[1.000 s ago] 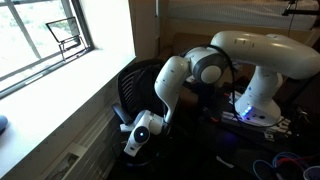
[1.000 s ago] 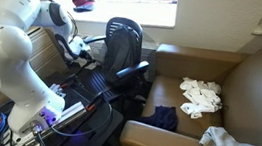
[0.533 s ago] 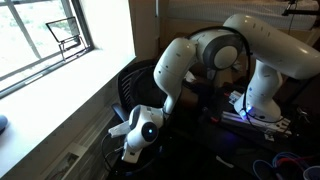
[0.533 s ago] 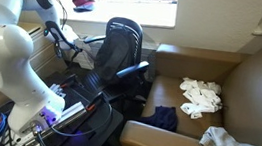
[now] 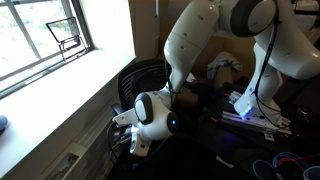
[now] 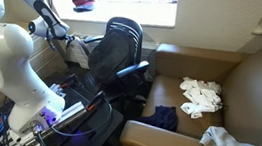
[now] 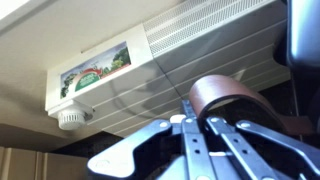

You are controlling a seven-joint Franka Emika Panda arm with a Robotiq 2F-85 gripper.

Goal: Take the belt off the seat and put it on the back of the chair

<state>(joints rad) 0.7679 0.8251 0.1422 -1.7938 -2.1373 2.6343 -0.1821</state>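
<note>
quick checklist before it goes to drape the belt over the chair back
1. Gripper shut: ok, its fingers are closed in the wrist view.
2. Belt held: ok, the brown strap loops up from between the fingers.
3. Belt's free end clear of the chair: cannot tell, neither exterior view shows it.
4. Gripper above the back of the chair: not ok, in an exterior view it looks beside the back, below its top edge.
5. Room between gripper and the wall heater: cannot tell, though it fills the wrist view.
</note>
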